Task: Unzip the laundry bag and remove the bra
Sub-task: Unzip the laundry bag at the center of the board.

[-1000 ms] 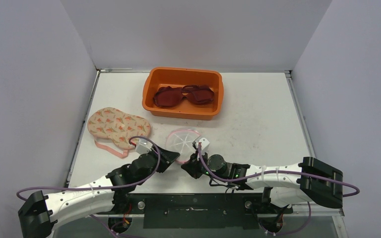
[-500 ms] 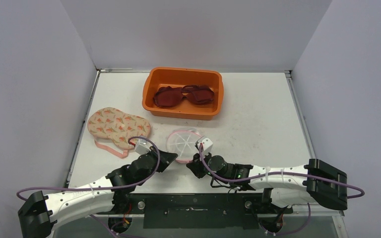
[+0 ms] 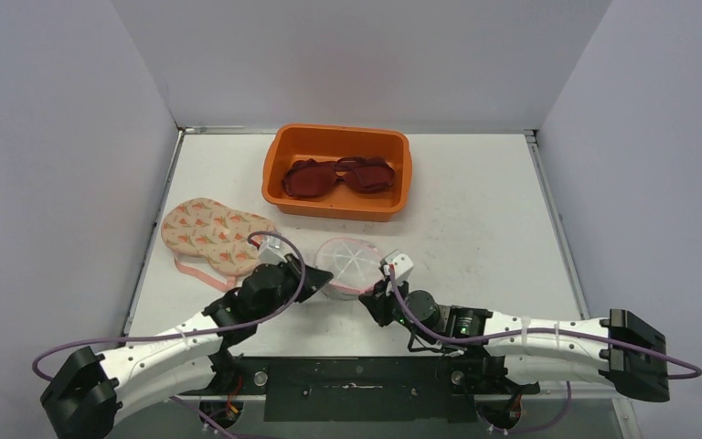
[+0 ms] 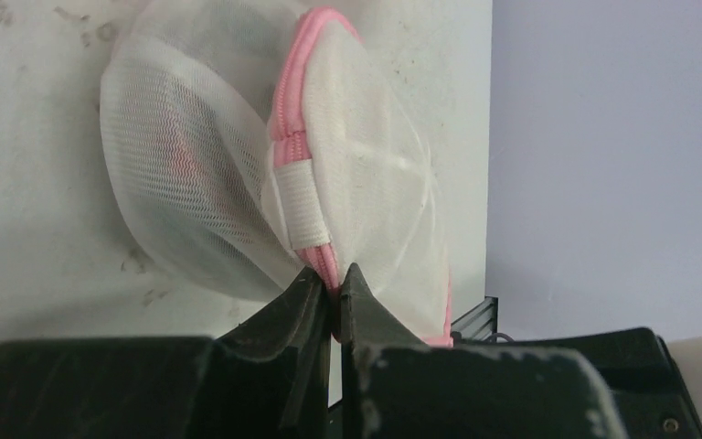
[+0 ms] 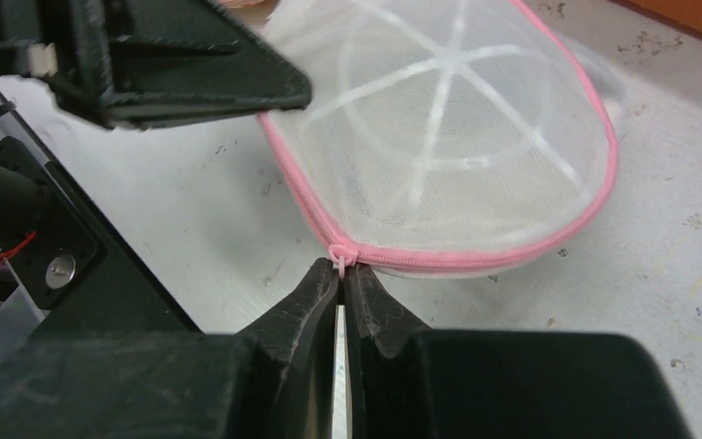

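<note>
At the middle of the worktop's (image 3: 484, 229) near edge, I hold the right jaws pinched on the zipper pull (image 5: 339, 254) and the left jaws pinching the pink seam (image 4: 327, 267), anchoring the zipped laundry bag (image 3: 352, 265) for unzipping, with its contents indistinct through the mesh.

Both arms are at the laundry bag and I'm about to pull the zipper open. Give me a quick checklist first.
1. Right gripper shut on the zipper pull: ok.
2. Left gripper shut on the laundry bag at its pink edge, anchoring it: ok.
3. Zipper closed and unsnagged along the visible run: ok.
4. Bra inside the bag: cannot tell; only a faint reddish shape shows through the mesh.
5. Orange bin apart from the bag, likely out of the pull path: ok.
</note>
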You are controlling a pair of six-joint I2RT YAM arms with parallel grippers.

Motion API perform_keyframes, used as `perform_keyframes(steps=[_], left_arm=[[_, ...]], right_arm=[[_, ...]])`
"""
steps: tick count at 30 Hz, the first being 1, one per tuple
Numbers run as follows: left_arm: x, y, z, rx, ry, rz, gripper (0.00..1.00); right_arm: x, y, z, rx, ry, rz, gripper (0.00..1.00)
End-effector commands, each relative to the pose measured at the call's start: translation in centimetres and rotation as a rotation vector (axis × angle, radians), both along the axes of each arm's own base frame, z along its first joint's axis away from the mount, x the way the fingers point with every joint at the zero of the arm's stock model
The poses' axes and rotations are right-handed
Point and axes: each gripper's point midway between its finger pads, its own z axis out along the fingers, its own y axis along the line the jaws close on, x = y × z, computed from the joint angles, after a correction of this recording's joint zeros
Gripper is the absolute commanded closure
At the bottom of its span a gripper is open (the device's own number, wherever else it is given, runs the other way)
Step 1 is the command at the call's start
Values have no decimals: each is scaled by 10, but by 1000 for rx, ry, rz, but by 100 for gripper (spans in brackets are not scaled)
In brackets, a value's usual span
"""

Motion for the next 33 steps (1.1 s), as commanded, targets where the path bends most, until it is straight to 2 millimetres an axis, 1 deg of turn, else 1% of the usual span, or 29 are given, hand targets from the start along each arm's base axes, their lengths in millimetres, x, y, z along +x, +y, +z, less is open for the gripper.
perform_keyframes(steps=[1,3,4,8,9,11,14,17,18,19,22,23,25,28,29,30,33], left_arm=[[17,-25,46,-29,-168,-200,100],[23,-31,55,-28,-200,-259,100],[28,-33,62,-21,-222,-282,100],[46,-44,86,-4,-277,-351,100],[50,-46,89,3,-289,-363,100],[56,-47,86,20,-283,-364,100],[59,-40,66,26,-237,-337,100],[56,-30,47,23,-195,-299,100],[54,-27,43,21,-183,-288,95],[51,-24,40,18,-172,-278,86],[43,-11,34,33,-143,-237,47],[41,-6,34,39,-137,-216,37],[34,3,30,47,-106,-185,25],[19,17,20,60,-42,-151,19],[10,21,11,77,2,-146,18],[3,23,7,82,28,-137,17],[-13,22,4,58,44,-122,17]], right_arm=[[-6,-3,14,26,-55,7,95],[-11,1,17,29,-59,17,95],[-12,4,17,28,-63,23,95],[-15,13,22,39,-74,29,95],[-14,15,23,46,-75,27,95],[-12,19,24,57,-74,15,95],[-10,24,21,65,-67,4,95],[-12,31,11,51,-50,18,95],[-13,34,9,49,-46,24,95],[-14,36,7,48,-41,30,95],[-16,42,7,58,-32,46,95],[-16,43,7,59,-30,48,95],[-16,47,9,68,-27,59,95],[-17,53,11,73,-22,73,95],[-18,55,12,76,-19,79,95],[-19,57,12,78,-17,86,95],[-19,64,14,81,-15,101,95]])
